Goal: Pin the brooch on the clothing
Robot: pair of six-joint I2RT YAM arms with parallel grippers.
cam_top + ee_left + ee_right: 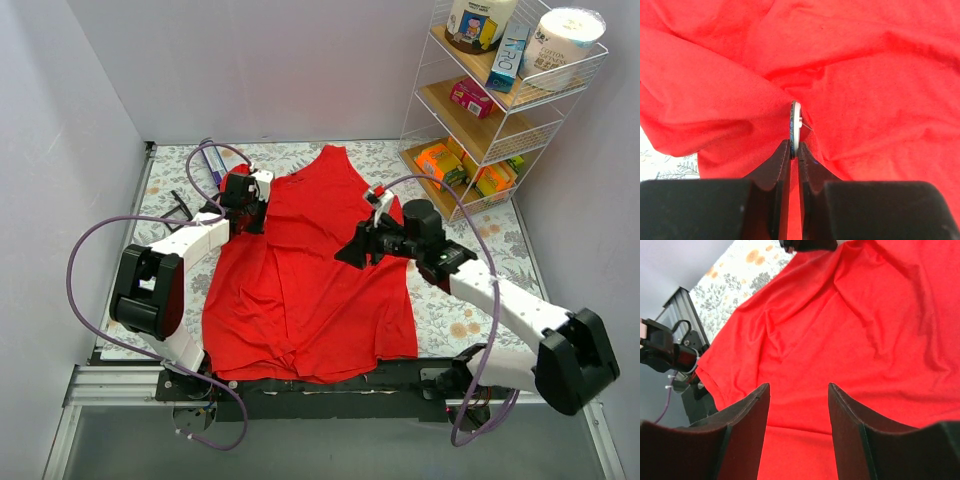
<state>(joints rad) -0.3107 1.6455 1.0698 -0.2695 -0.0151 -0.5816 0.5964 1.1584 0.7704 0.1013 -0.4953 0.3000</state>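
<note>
**Left end effector** (794,152): clenched on the brooch (795,125), with the fingers gripping only the disc's lower rim. It sits low over the far-left part of the clothing (300,270), beside the left armhole.

**Brooch:** seen edge-on and upright in the left wrist view. A thin pin (808,127) projects to the right toward a fold of red cloth. Whether the point has entered the fabric cannot be told.

**Clothing:** spread on the counter (455,310), neck far and hem near, creased throughout. Loose folds are bunched around the brooch.

**Right end effector** (799,390): released, jaws apart with nothing between them. It hovers over the right-middle of the clothing and appears clear of the cloth.

**Hazards noted:**
- Rim-only grip: the disc may twist or slip out when the pin meets resistance.
- Slack, thin fabric: nothing holds it taut near the brooch, so it may bunch or slide away instead of being pierced.
- Doubled layers: the pin may catch front and back together, or pass through a fold only and come free when the fold opens.
- Hard counter beneath: a steep push could bend the pin.
- Right end effector: if it presses or drags the cloth, the pull could shift the fabric off the pin.
</note>
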